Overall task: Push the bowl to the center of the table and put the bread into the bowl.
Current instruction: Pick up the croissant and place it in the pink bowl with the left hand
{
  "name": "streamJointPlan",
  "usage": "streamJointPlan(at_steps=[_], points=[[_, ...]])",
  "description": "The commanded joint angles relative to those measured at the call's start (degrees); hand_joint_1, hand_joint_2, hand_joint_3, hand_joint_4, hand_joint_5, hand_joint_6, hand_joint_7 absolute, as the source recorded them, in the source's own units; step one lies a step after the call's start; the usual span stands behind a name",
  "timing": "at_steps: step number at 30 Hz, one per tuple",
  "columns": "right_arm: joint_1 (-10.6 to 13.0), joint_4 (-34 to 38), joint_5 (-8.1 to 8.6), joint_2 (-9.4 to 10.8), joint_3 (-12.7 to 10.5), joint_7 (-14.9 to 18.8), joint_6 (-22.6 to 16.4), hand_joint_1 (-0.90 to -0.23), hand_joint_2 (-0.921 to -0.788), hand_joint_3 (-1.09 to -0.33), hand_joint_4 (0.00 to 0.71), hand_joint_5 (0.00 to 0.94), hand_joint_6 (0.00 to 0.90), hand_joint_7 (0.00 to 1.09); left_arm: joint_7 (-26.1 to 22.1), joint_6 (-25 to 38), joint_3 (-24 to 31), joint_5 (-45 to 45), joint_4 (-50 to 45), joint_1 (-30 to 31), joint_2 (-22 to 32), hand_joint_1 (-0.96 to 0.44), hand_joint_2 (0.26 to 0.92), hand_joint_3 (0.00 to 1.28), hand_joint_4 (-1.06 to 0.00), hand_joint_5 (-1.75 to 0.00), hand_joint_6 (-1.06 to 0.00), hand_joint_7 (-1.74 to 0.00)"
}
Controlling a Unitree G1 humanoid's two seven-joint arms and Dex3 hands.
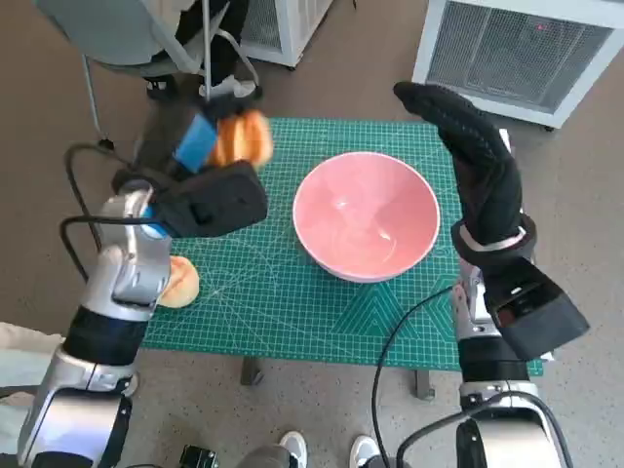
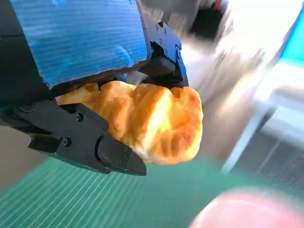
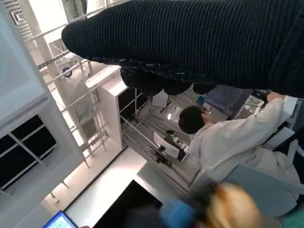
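Left hand [image 1: 200,136] up over far left part of green mat [image 1: 292,312], fingers [image 2: 90,142] clamped round golden bread [image 2: 152,118]. Bread in air, off mat, just left of pink bowl [image 1: 367,216]; long axis roughly level, free end sticking out past fingers toward bowl side. Bowl upright near middle of mat, nothing inside. Right hand [image 1: 475,161] raised beside bowl's right rim, fingers stretched out, holding nothing. Second bread piece [image 1: 178,282] lies at mat's left edge.
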Motion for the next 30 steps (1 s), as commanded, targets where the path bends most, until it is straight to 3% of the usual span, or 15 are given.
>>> streamJointPlan(at_steps=[1, 7, 21, 23, 25, 26, 27, 28, 30], points=[[1.79, -0.17, -0.41, -1.03, -0.26, -0.18, 0.24, -0.614, -0.921, -0.752, 0.326, 0.043, -0.001, 0.76, 0.77, -3.16, -2.29, 0.47, -2.00, -1.83, -3.47, 0.00, 0.904, 0.06, -0.73, -1.07, -0.66, -1.19], [1.88, -0.39, -1.34, -1.29, -0.31, -0.94, 0.12, -0.617, -0.921, -0.761, 0.328, 0.045, -0.001, 0.76, 1.58, -8.72, -4.87, 0.47, 2.29, -3.69, -6.28, 0.00, 0.912, 0.05, -0.74, -1.04, -0.64, -1.21], [2.85, -0.55, -1.78, -1.95, -0.41, -1.66, -0.32, -0.622, -0.921, -0.766, 0.319, 0.042, -0.001, 0.72, 0.28, -19.55, -9.95, -0.93, 26.74, -9.74, -13.48, 0.00, 0.921, 0.09, -0.69, -1.14, -0.57, -1.26], [2.92, -0.55, -1.76, -2.06, -0.47, -1.71, -0.38, -0.621, -0.921, -0.764, 0.317, 0.041, -0.001, 0.72, -2.22, -20.54, -9.81, -2.16, 29.69, -10.38, -13.88, 0.00, 0.920, 0.11, -0.66, -1.19, -0.54, -1.26], [2.98, -0.60, -1.76, -2.13, -0.54, -1.81, -0.40, -0.621, -0.921, -0.764, 0.316, 0.040, -0.001, 0.72, -6.55, -21.32, -9.84, -3.68, 32.35, -10.98, -13.90, 0.17, 0.921, 0.16, -0.59, -1.29, -0.39, -1.06], [2.99, -0.63, -1.77, -2.15, -0.57, -1.85, -0.39, -0.620, -0.921, -0.763, 0.315, 0.040, -0.001, 0.72, -8.50, -21.60, -9.90, -4.24, 33.29, -11.24, -13.82, 0.08, 0.900, 0.17, -0.44, -1.03, -0.25, -0.88], [3.01, -0.71, -1.74, -2.16, -0.62, -1.89, -0.32, -0.620, -0.921, -0.763, 0.314, 0.040, -0.001, 0.72, -11.67, -21.12, -10.15, -4.80, 33.94, -11.74, -13.52, 0.02, 0.889, 0.18, -0.38, -0.78, -0.17, -0.76], [3.02, -0.78, -1.74, -2.16, -0.65, -1.93, -0.27, -0.620, -0.921, -0.763, 0.314, 0.039, -0.001, 0.72, -13.90, -20.80, -10.28, -5.18, 34.41, -12.13, -13.31, -0.03, 0.877, 0.17, -0.26, -0.53, -0.11, -0.62], [3.05, -0.83, -1.60, -2.16, -0.76, -1.97, -0.20, -0.620, -0.921, -0.764, 0.313, 0.039, -0.001, 0.72, -18.63, -18.83, -10.65, -5.53, 35.60, -13.51, -13.04, -0.09, 0.845, 0.14, -0.15, -0.28, -0.07, -0.48]])
